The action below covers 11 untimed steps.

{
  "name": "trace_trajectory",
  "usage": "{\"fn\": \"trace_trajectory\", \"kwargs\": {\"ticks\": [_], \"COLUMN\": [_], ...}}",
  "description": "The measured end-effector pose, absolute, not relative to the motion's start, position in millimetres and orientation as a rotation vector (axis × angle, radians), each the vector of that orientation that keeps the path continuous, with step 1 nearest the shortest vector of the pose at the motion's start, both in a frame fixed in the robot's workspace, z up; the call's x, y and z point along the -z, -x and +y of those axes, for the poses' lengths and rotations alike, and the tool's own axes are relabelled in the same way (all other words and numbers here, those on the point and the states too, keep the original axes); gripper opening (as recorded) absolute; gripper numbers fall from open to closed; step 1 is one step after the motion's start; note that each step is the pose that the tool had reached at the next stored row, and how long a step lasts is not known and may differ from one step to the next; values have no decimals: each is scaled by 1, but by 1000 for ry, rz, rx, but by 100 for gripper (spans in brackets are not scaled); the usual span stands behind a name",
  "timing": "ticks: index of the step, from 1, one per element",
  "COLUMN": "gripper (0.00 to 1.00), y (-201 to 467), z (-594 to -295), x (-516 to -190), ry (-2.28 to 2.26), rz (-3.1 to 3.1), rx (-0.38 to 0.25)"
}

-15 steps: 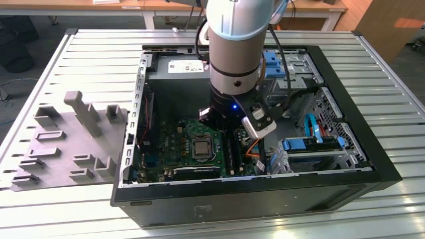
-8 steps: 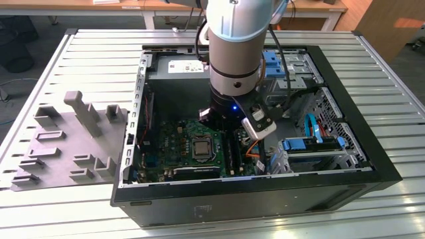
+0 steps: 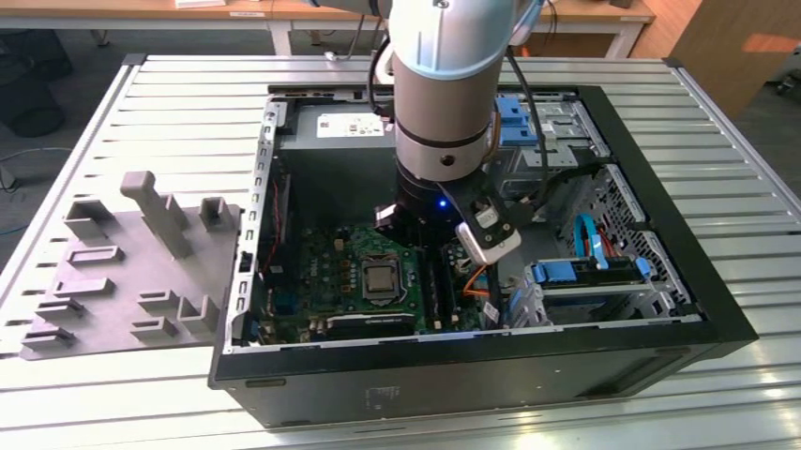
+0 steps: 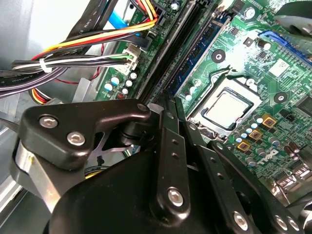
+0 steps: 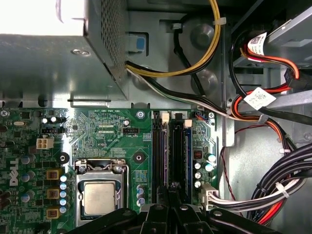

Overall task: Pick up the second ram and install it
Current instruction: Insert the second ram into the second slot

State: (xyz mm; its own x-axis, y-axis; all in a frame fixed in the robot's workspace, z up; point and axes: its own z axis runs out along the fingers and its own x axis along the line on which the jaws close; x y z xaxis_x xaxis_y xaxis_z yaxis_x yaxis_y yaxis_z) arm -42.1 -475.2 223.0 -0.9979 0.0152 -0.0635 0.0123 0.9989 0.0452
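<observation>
Exterior view: grey moulded tray (image 3: 126, 272) on tabletop (image 3: 701, 122), at 9 o'clock of the open computer case (image 3: 719, 323). Arm (image 3: 445, 84) reaches down inside. CPU socket (image 3: 379, 277) sits on motherboard (image 3: 332, 253), memory slots (image 5: 170, 151) at its 3 o'clock. Jaws right over slots, narrow, nearly together. The second ram is somewhere at the slots, cannot tell if gripped. Blue drive caddy (image 3: 588, 272) at 3 o'clock.

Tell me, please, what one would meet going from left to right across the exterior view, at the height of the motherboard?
Grey moulded plastic fixture tray → black computer case's silver left wall → square silver processor socket → long black memory slots → blue plastic drive latch → case's black right rim.
</observation>
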Motion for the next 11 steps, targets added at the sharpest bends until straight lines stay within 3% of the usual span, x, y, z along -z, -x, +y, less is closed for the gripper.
{"fn": "trace_trajectory", "kwargs": {"ticks": [11], "gripper": [12], "y": [42], "z": [-475], "x": [-223], "ry": [-21], "rz": [3085], "rx": [-69]}}
